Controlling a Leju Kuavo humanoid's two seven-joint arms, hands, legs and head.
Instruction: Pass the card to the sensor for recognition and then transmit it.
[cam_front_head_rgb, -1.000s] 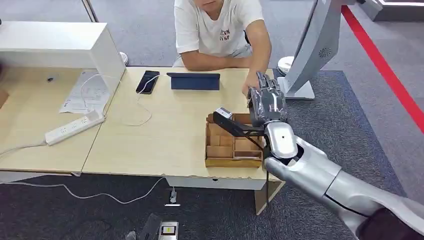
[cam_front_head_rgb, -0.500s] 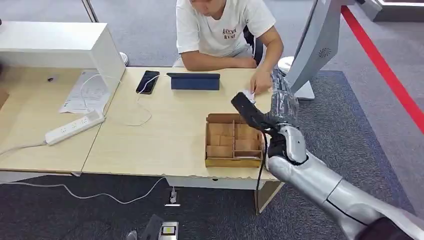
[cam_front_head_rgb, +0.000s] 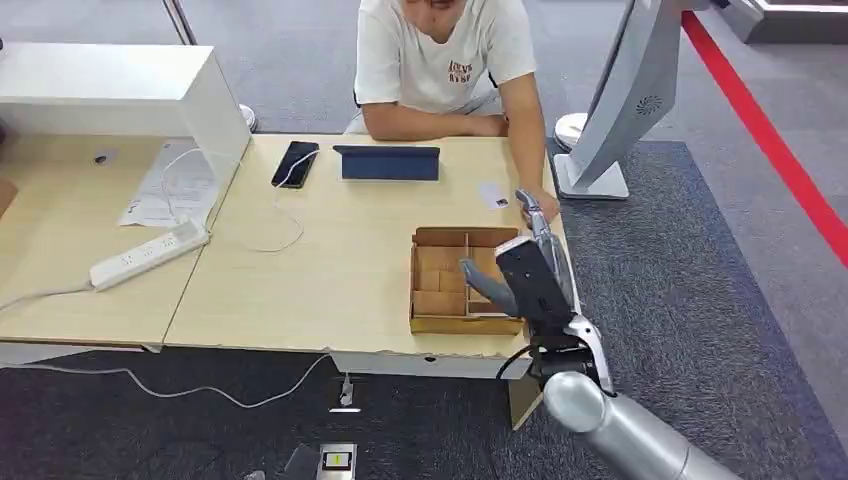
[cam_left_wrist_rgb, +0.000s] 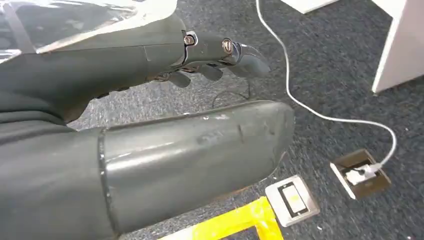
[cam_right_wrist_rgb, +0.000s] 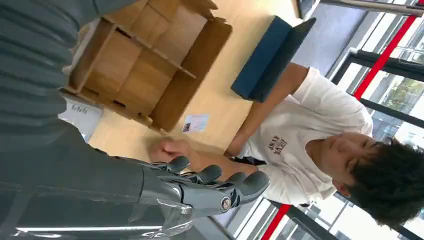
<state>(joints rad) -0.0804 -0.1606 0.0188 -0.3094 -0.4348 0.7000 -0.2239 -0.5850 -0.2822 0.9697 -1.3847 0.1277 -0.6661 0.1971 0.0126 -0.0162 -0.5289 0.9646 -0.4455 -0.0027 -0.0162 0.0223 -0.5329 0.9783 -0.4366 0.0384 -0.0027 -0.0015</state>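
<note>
The card (cam_front_head_rgb: 492, 195) lies flat on the light wooden table (cam_front_head_rgb: 340, 270), just beyond the far right corner of the cardboard box (cam_front_head_rgb: 466, 281) and just beside the person's hand (cam_front_head_rgb: 541, 203), which rests near the table's right edge; in the right wrist view the card (cam_right_wrist_rgb: 195, 123) shows as a small pale rectangle with a picture at one end, apart from the box and near the person's fist (cam_right_wrist_rgb: 167, 149). The right hand (cam_front_head_rgb: 535, 262) hangs above the right side of the box with its fingers stretched out straight and close side by side, holding nothing; the right wrist view shows the same fingers (cam_right_wrist_rgb: 212, 176) extended and free of any object. The box is an open tray split by cardboard dividers into several compartments; those that show look bare brown, and a flat grey-white printed device (cam_right_wrist_rgb: 82, 114) lies beside its outer edge by the wrist. Farther along the table stand a dark blue tablet case (cam_front_head_rgb: 388, 162), a black phone (cam_front_head_rgb: 295, 163) on a white cable, a sheet of paper (cam_front_head_rgb: 168, 187) and a white power strip (cam_front_head_rgb: 148, 255). The left hand (cam_left_wrist_rgb: 215, 57) hangs over dark carpet with its fingers stretched out and nothing in them, above a floor socket (cam_left_wrist_rgb: 361, 173) with a white cable and a strip of yellow tape (cam_left_wrist_rgb: 235, 224).
</note>
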